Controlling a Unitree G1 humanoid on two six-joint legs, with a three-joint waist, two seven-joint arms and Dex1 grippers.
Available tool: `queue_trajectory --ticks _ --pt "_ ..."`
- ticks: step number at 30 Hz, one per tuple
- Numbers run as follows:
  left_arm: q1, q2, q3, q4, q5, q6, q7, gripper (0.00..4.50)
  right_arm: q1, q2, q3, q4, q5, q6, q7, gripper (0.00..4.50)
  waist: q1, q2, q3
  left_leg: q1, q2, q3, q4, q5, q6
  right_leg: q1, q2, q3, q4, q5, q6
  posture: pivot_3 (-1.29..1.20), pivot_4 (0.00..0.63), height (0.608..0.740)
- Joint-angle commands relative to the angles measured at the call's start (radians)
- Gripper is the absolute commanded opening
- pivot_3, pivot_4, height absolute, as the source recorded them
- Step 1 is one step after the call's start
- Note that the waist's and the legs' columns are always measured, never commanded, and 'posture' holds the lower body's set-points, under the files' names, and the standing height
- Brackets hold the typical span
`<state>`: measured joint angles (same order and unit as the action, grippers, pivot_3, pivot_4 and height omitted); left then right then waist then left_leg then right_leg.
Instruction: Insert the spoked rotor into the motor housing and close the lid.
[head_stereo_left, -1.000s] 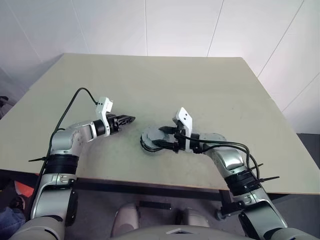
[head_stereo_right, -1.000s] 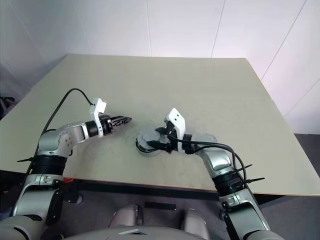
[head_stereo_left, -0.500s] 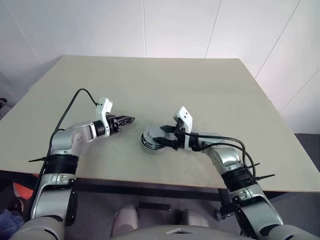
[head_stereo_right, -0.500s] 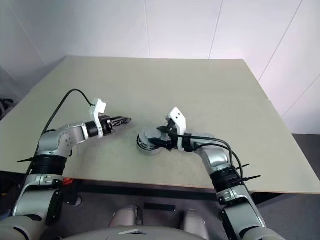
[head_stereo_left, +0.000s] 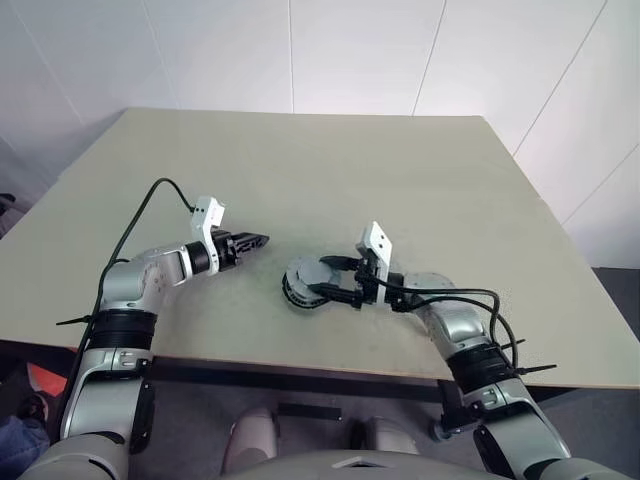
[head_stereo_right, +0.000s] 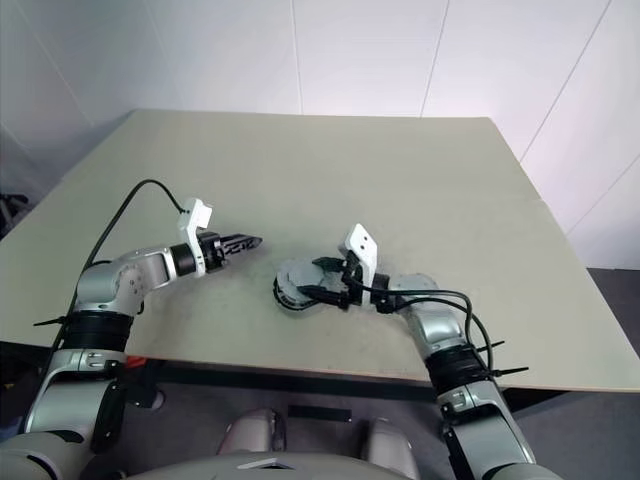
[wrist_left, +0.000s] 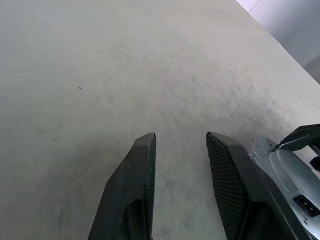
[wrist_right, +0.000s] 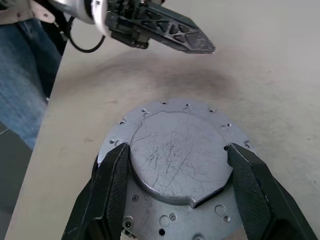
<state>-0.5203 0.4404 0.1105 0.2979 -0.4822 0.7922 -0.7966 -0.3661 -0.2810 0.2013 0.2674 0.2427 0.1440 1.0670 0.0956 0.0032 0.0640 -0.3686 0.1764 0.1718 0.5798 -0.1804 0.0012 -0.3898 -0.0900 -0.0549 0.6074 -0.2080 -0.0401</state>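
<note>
A grey metal disc, the lid (wrist_right: 175, 135), lies flat on the dark-rimmed round motor housing (head_stereo_left: 289, 293) near the table's front middle. My right gripper (head_stereo_left: 322, 278) reaches over it from the right. Its two fingers (wrist_right: 112, 185) press against opposite sides of the lid's raised, scratched centre, so it is shut on the lid. My left gripper (head_stereo_left: 262, 239) hovers a short way left of the stack, pointing at it, open with a narrow gap and nothing between its fingers (wrist_left: 145, 165). The spoked rotor is hidden.
The pale table (head_stereo_left: 400, 180) stretches far behind and to both sides of the stack; its front edge runs just below my arms. A person's jeans-clad legs (wrist_right: 20, 75) stand beyond the table's edge in the right wrist view.
My right wrist has turned slightly and its forearm has barely moved, while the fingers stay at the lid. The left arm has kept still.
</note>
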Motion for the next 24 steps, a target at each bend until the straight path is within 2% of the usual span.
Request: queue_trajectory --ticks 1,13,24 --pt "-0.015 0.017 0.006 -0.017 0.003 -0.017 -0.005 1.74 0.0 -0.025 0.021 0.017 -0.006 -0.049 0.063 2.97 0.001 0.0 0.0 0.0 0.0 0.0 0.0 0.0 0.0 0.0 0.0 0.0 0.0 0.0 0.0 0.0 0.0 0.74" --pt "-0.019 0.021 0.004 -0.005 0.007 -0.023 -0.006 1.74 -0.006 -0.068 0.058 0.08 -0.038 -0.132 0.17 2.97 0.001 -0.001 0.0 0.001 0.0 0.0 0.0 -0.001 0.002 0.001 0.0 0.0 0.0 0.0 0.0 0.0 0.0 0.74" --pt "-0.005 0.021 0.007 -0.019 0.003 -0.019 -0.002 1.74 -0.017 -0.096 0.088 0.093 -0.059 -0.174 0.2 2.97 0.003 -0.002 -0.001 0.002 0.0 0.0 0.001 -0.002 0.003 0.003 0.0 0.0 -0.001 0.0 0.0 0.0 0.0 0.74"
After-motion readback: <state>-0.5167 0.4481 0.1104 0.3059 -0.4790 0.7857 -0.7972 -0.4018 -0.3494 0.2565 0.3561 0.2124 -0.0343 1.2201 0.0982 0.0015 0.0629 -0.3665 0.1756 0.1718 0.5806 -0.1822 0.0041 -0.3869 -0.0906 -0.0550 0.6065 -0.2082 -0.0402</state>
